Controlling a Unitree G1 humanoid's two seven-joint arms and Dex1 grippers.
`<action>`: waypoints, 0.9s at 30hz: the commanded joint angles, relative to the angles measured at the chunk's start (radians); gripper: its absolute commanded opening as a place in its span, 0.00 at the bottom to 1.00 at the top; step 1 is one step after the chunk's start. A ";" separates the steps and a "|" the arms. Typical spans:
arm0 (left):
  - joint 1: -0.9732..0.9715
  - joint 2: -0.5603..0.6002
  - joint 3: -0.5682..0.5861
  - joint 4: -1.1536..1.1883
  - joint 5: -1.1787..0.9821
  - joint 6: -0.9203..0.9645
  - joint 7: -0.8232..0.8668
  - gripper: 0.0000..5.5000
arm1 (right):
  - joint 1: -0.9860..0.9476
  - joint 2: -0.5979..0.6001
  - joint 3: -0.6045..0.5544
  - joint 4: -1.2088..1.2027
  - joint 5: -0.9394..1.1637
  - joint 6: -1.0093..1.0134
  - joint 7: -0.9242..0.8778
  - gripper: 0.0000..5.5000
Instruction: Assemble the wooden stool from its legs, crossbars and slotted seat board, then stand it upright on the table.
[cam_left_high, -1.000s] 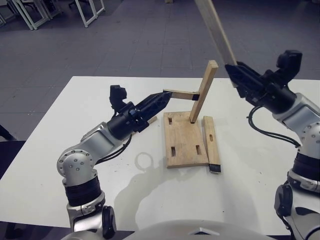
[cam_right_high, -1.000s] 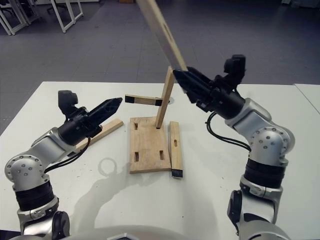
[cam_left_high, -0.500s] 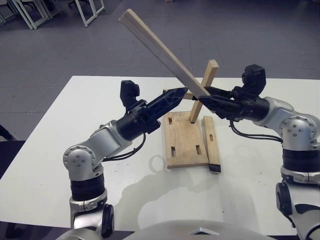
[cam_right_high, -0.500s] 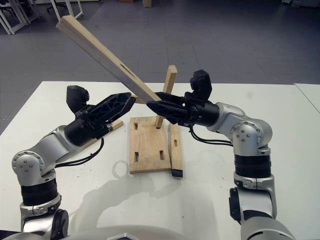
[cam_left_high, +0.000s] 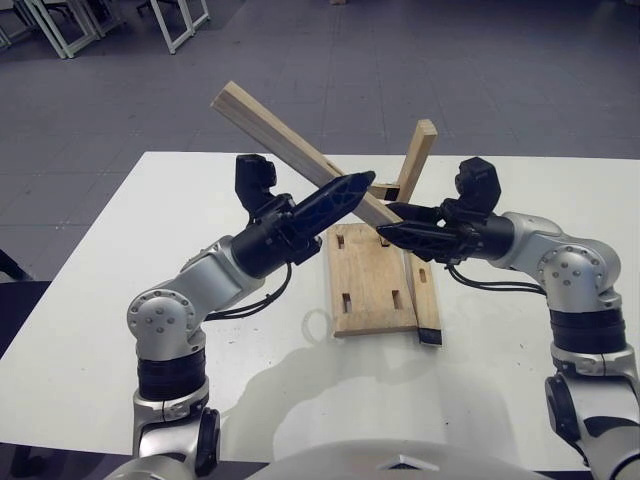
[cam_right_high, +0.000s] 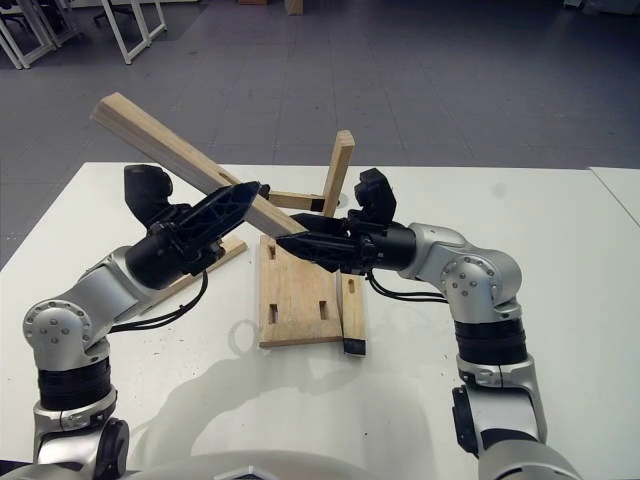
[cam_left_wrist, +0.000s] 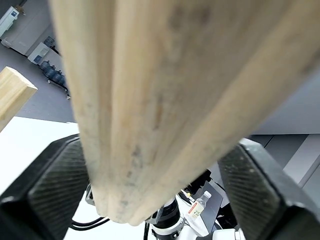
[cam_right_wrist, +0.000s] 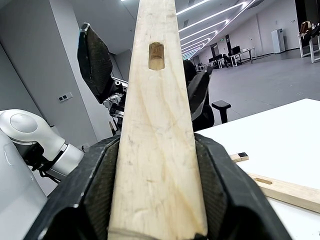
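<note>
My right gripper is shut on the lower end of a long slotted wooden leg. The leg slants up and to the left over the seat board. My left gripper is open, with a finger on each side of that leg partway along it. In the left wrist view the leg runs between the fingers. The seat board lies flat. A second leg stands tilted in its far slot, with a crossbar sticking out to the left.
A third leg lies along the seat board's right edge. Another wooden piece lies on the white table under my left forearm. The table's far edge runs just behind the standing leg, with floor beyond.
My right gripper has swung its leg from pointing steeply up to leaning left and has dropped toward the seat board. My left gripper rose from the crossbar's end and now straddles the leg.
</note>
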 joint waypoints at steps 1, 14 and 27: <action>0.009 0.022 -0.024 -0.012 0.067 -0.012 -0.032 0.61 | -0.016 -0.004 -0.002 0.002 -0.010 0.005 -0.001 0.37; 0.015 0.015 -0.013 0.013 0.201 -0.073 -0.072 0.40 | 0.007 -0.012 0.016 0.017 -0.022 0.035 -0.023 0.37; 0.065 0.038 0.052 0.104 0.283 -0.090 -0.087 0.39 | 0.007 -0.087 0.051 0.019 -0.070 0.007 0.090 0.59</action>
